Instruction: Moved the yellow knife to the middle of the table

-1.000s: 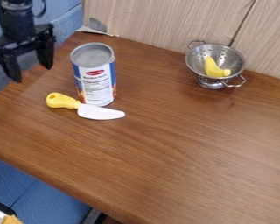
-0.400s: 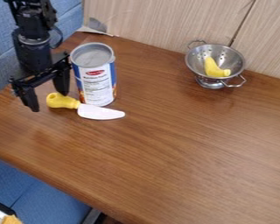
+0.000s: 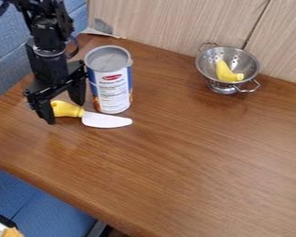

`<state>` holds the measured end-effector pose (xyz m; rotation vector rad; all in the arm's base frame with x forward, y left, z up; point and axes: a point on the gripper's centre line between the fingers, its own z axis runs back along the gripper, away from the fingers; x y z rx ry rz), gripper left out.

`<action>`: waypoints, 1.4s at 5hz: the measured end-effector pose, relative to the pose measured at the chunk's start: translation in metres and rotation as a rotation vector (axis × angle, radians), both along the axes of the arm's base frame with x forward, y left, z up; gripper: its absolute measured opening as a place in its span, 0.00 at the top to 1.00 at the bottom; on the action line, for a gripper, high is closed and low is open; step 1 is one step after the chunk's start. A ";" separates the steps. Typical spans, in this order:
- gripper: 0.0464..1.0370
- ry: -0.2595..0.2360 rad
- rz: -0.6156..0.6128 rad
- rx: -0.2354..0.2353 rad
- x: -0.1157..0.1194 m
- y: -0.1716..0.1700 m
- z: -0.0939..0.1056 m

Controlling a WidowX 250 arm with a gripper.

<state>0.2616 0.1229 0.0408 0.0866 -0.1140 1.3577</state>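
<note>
Fingers (2) wide apart, astride handle of knife; contact hard to judge. Can just beside 1 finger.

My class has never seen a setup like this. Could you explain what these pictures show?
The black machine at the upper left is a robot arm. Its gripper works like a simple two-fingered hand. One fixed camera took every picture, looking down at a slant on the wooden table.

On it lie a knife with a yellow handle, an upright can and a metal colander with a yellow toy inside. The fingers stand apart around the handle, so the knife does not look firmly held.
</note>
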 end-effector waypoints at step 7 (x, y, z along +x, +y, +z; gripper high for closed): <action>0.73 -0.100 -0.074 0.102 0.000 0.029 0.024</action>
